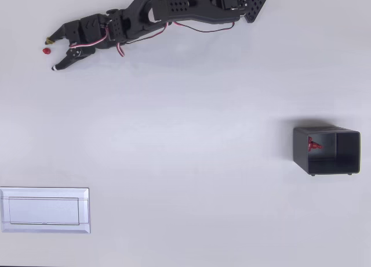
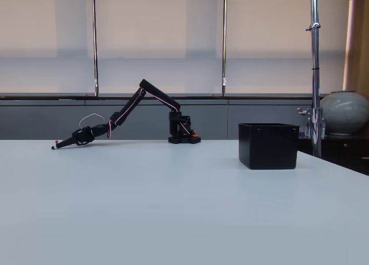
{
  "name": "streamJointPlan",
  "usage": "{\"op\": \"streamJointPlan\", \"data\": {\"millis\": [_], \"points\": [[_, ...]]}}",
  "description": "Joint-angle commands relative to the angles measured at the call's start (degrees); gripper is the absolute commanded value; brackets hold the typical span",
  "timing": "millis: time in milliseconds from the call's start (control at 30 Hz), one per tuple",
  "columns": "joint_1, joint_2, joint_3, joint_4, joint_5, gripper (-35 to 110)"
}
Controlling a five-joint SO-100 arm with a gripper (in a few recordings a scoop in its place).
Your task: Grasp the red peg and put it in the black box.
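The red peg (image 1: 46, 51) is a tiny glossy bead lying on the white table at the far upper left of the overhead view. My gripper (image 1: 52, 54) is open around it, one fingertip just above the peg and the other below and slightly right of it. In the fixed view the gripper (image 2: 56, 146) reaches low to the table at the far left, with a speck of red at its tip. The black box (image 1: 327, 151) stands open-topped at the right, far from the gripper, with a small spiky red piece (image 1: 313, 144) inside. In the fixed view the black box (image 2: 268, 145) is right of centre.
A flat white rectangular plate (image 1: 45, 209) lies at the lower left of the overhead view. The arm's base (image 2: 183, 136) stands at the table's far edge. A metal pole (image 2: 315, 75) and a round grey vase (image 2: 345, 112) stand beyond the table at the right.
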Motion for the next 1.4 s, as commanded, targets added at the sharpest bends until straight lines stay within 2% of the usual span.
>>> {"op": "streamJointPlan", "data": {"millis": [0,367,1167,1267,1367], "points": [[-1.7,2.0,3.0,-0.6,-0.4,28],[-1.6,4.5,2.9,-6.6,-0.4,27],[-1.4,4.8,3.0,-6.6,0.4,27],[-1.4,4.8,3.0,-6.6,0.2,19],[-1.4,4.8,3.1,-6.6,0.0,19]]}}
